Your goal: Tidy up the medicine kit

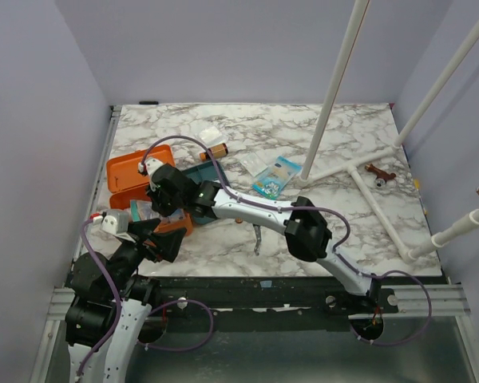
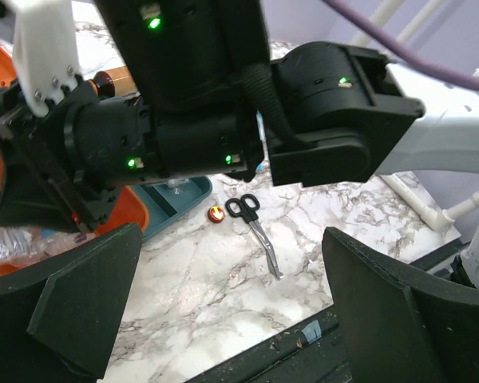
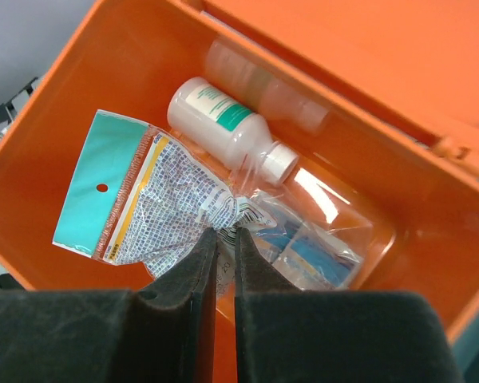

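Medicine kit [image 1: 140, 171] sits open at the desk's [image 1: 303, 231] left side. Right claw [image 3: 224, 239] is pinching a clear packet [image 3: 184, 207] inside it; left claw [image 2: 223, 319] hangs wide open nearby.

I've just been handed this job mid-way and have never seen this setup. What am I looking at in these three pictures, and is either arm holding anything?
Two robot arms are bolted to the near edge of a marble table. The overhead picture shows both from above. The other two come from cameras on each wrist.

The right gripper reaches into the open orange medicine kit, its fingers almost together, pinching the edge of a clear plastic packet. A white bottle also lies inside.

The left gripper is wide open, holding nothing, raised near the table's front edge.

On the table: black scissors, a teal tray beside the kit, a blue packet, and a white pipe frame on the right.
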